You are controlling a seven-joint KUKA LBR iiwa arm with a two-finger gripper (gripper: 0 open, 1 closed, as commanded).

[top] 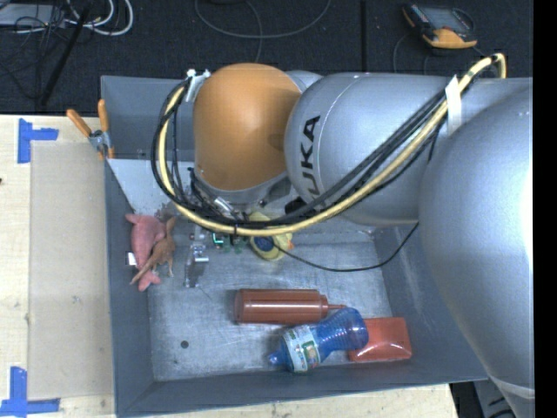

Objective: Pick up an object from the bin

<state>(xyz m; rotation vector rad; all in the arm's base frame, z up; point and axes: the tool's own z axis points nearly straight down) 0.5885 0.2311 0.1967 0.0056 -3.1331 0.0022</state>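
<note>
At the left side of the bin [124, 338], the gripper [195, 266] hangs just beside a pink toy animal [150, 244], a lumpy figure with thin legs lying along the wall. Whether the gripper is open or closed, I cannot tell.

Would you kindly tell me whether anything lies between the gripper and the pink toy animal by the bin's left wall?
A small brown toy animal does. The gripper sits just right of the pink toy animal, with the small brown toy animal between them; the brown bottle lies off to the lower right.
</note>
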